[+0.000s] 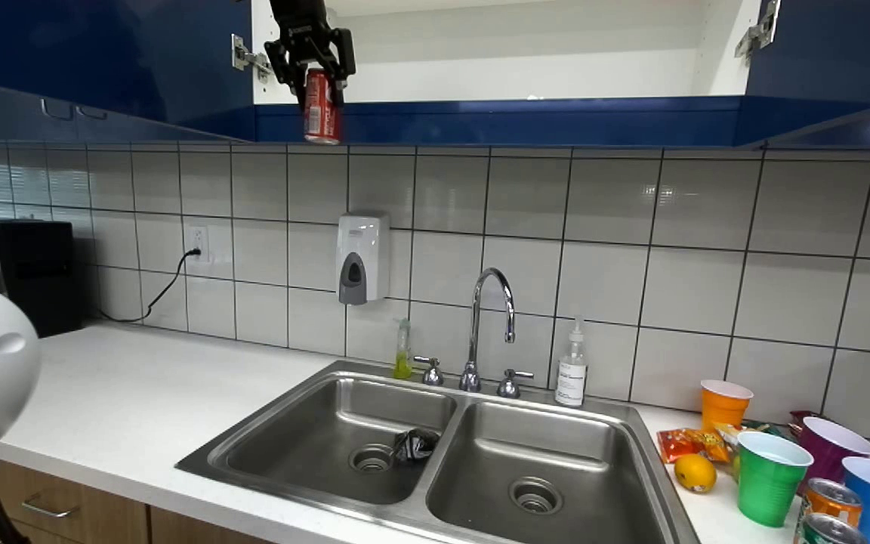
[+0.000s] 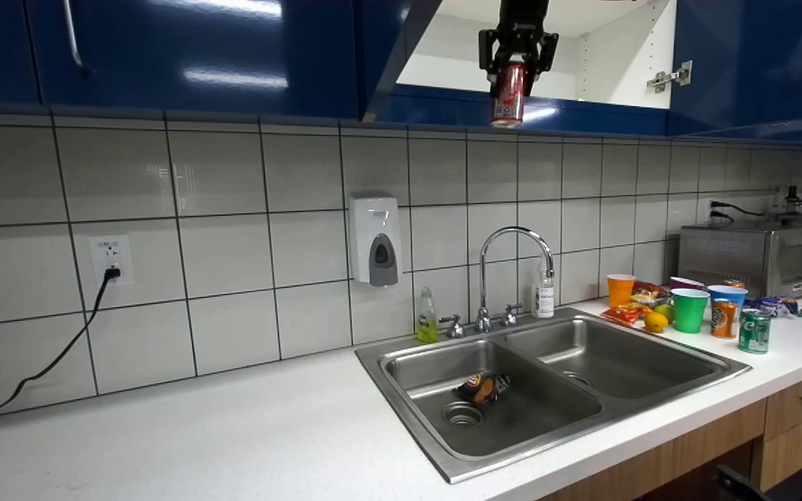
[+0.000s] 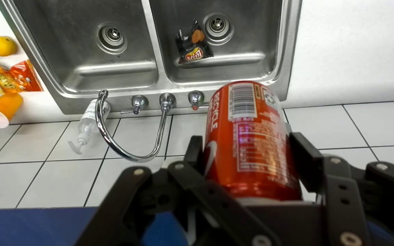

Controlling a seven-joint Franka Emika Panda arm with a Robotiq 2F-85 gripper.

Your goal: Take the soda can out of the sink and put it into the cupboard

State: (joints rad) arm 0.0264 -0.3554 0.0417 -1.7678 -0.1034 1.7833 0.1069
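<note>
The red soda can (image 1: 322, 113) is held roughly vertical between the fingers of my gripper (image 1: 321, 92), high above the sink. Both also show in an exterior view, the can (image 2: 510, 101) and the gripper (image 2: 512, 85). In the wrist view the can (image 3: 248, 136) fills the space between the fingers, and the gripper (image 3: 247, 140) is shut on it. The cupboard (image 1: 526, 64) is open, its white interior showing in both exterior views (image 2: 624, 56). In both, the can overlaps the cupboard's blue lower edge; its distance from it is unclear. The steel sink (image 1: 442, 461) lies below.
Open blue doors (image 1: 103, 53) flank the opening. A gooseneck faucet (image 1: 474, 332), a soap dispenser (image 1: 363, 257) and bottles stand below. A black chip bag (image 2: 481, 387) lies in the sink. Coloured cups (image 2: 688, 309), other cans (image 2: 754, 330), snacks and fruit stand beside it.
</note>
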